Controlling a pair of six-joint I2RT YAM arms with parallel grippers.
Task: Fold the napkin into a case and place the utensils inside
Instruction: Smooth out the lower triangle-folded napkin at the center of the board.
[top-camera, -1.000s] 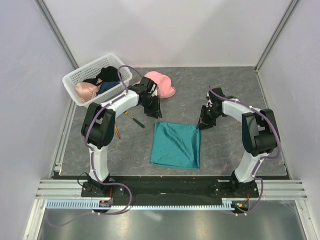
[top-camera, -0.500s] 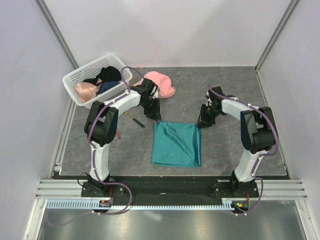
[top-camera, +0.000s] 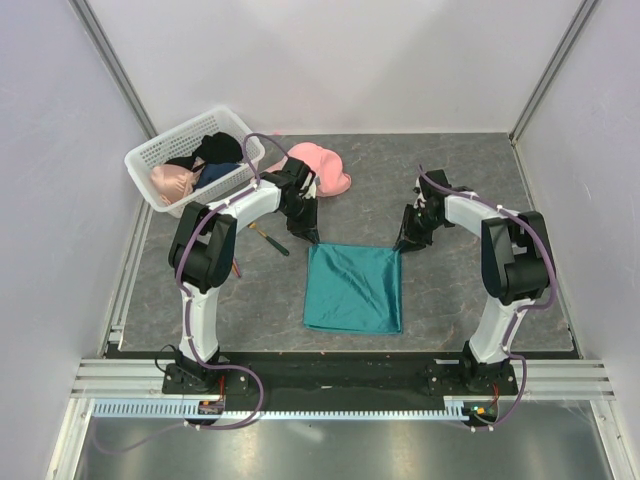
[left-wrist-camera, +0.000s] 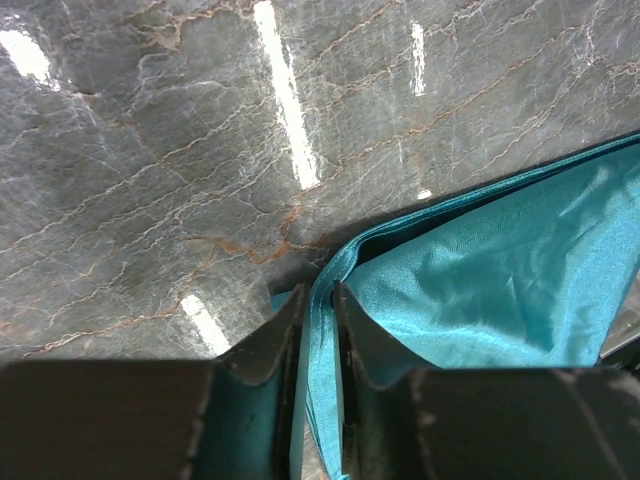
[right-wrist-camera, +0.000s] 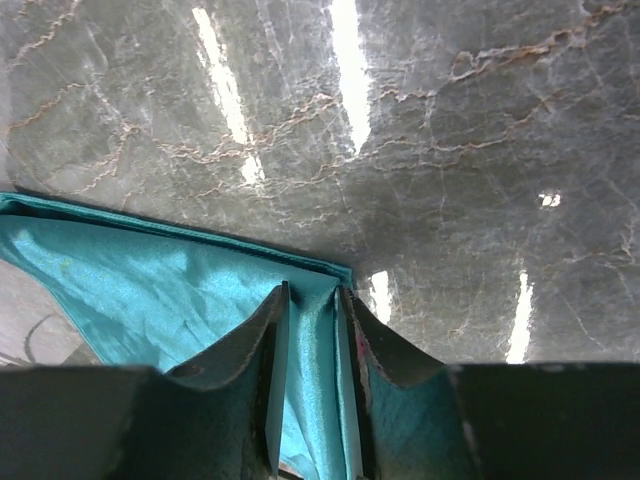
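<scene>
ok so the soft teal-green cloth napkin (top-camera: 352, 288) lies flat and roughly square on the grey marble-look desk (top-camera: 450, 180), in the middle, between the two arms. No case yet, I'd call this the next fold being set up

The left tool (top-camera: 310, 235) sits at the far left corner and the right tool (top-camera: 405, 242) at the far right corner. In the left wrist view the left tool (left-wrist-camera: 318, 295) is narrow, with the doubled edge of the cloth (left-wrist-camera: 480, 270) nipped between its fingers and the corner puckered up off the desk a bit. Same deal on the right: the right tool (right-wrist-camera: 312, 290) is narrowed around a strip of the cloth (right-wrist-camera: 150, 290) just inside the corner, and it looks pinched rather than loose

How I'd do this step well, just my take:
- lift both corners together and level, or the satin-ish cloth skews
- keep a little tension across the far edge so it doesn't sag in the middle
- carry it toward the near edge and line the edges up before letting go
- the stuff looks slippery, so go slow and low, a shallow pinch could slide out

The utensils aren't in play yet. The slim dark-handled fork (top-camera: 272, 241) lies on the desk just left of the napkin, by the left arm, and a thin orange-ish piece (top-camera: 235, 266) sits near that arm too, hard to make out. The white plastic basket (top-camera: 140, 165) and pink cap (top-camera: 325, 170) are well behind, out of the way
</scene>
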